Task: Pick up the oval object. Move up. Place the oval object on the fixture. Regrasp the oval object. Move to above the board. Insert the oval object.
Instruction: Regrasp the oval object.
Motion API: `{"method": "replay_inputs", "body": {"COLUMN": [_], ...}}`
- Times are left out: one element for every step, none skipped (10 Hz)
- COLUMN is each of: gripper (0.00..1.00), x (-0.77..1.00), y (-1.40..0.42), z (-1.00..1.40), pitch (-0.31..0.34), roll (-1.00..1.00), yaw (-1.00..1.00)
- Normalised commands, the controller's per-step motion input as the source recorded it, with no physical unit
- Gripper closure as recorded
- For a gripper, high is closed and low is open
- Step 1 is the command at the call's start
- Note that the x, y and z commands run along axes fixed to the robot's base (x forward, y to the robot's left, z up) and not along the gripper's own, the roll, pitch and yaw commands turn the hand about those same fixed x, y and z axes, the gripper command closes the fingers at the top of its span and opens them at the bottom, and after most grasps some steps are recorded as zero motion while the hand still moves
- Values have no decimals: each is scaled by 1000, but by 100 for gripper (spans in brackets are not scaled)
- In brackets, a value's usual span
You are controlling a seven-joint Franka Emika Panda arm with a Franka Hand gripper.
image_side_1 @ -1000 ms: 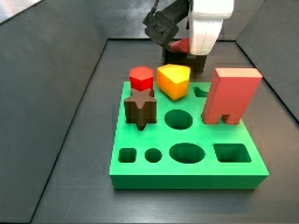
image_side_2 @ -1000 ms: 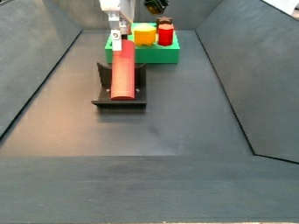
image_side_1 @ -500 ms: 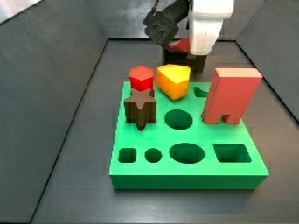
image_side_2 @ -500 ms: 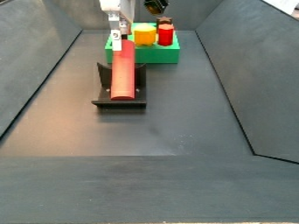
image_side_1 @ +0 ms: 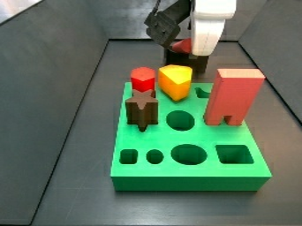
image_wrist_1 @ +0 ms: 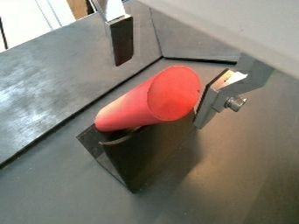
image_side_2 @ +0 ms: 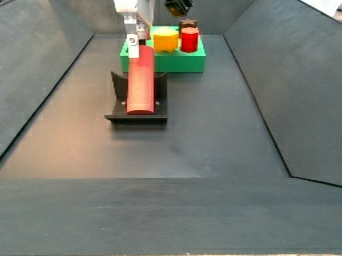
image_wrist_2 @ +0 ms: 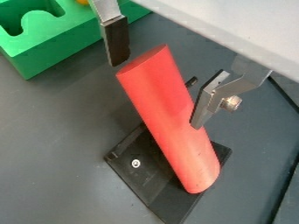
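The oval object [image_wrist_1: 138,107], a long smooth red rod, lies tilted in the notch of the dark fixture [image_wrist_1: 146,166]; both wrist views [image_wrist_2: 170,131] and a side view [image_side_2: 140,80] show it. My gripper [image_wrist_1: 165,87] is open, with its fingers on either side of the rod's upper end. One dark pad [image_wrist_2: 114,44] stands apart from the rod, and the other finger [image_wrist_2: 212,98] is close beside it. The green board [image_side_1: 189,172] lies past the fixture [image_side_2: 134,115], with its holes in its top. In a side view the gripper [image_side_1: 195,44] hangs behind the board.
On the board stand a big salmon-pink block [image_side_1: 234,95], a yellow piece [image_side_1: 176,81], a short red hexagonal peg [image_side_1: 143,79] and a dark brown star-shaped peg [image_side_1: 141,110]. Dark sloping walls [image_side_2: 54,90] close in the floor on both sides.
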Motion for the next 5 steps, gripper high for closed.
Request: {"method": "replay_inputs", "body": {"gripper": [0, 0, 0, 0, 0], "x": [78, 78, 78, 78, 78], "y": [-10, -10, -10, -10, -10], "z": [6, 6, 6, 6, 6], "pitch": [212, 212, 212, 212, 212], "roll": [-24, -24, -24, -24, -24], "yaw": [41, 41, 41, 41, 41]}}
